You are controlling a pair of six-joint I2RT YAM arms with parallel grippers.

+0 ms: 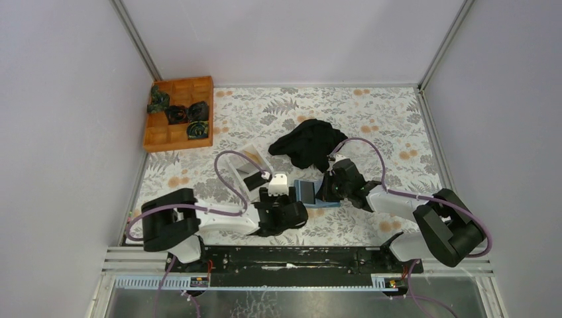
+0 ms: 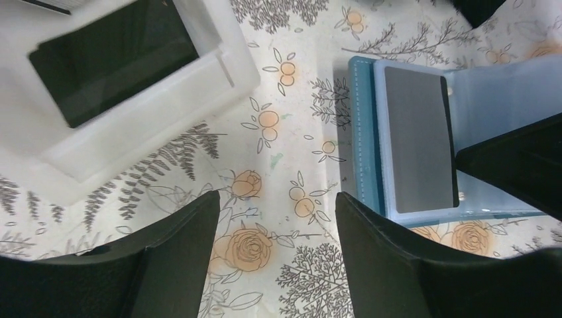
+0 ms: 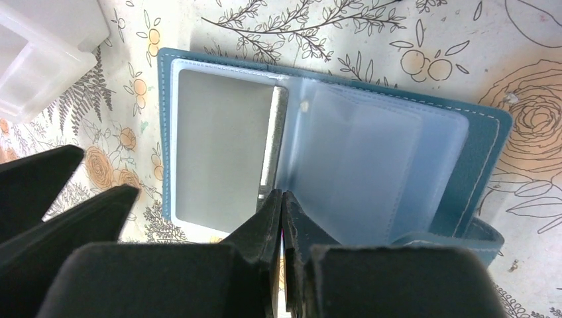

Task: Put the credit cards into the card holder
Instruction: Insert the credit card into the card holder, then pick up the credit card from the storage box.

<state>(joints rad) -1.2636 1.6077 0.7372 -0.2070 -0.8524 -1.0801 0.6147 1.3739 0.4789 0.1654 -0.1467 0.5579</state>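
Observation:
The teal card holder lies open on the flowered table between the two arms. A pale grey credit card sits in its left-hand clear pocket. My right gripper is shut at the holder's near edge, its tips pinching a clear sleeve by the spine. The left gripper hangs open over bare table just left of the holder, with nothing between its fingers. A black credit card lies in the white tray further left.
The white tray stands just beyond the left gripper. A black cloth lies bunched behind the holder. A wooden compartment box with dark items sits at the back left. Walls close in on both sides.

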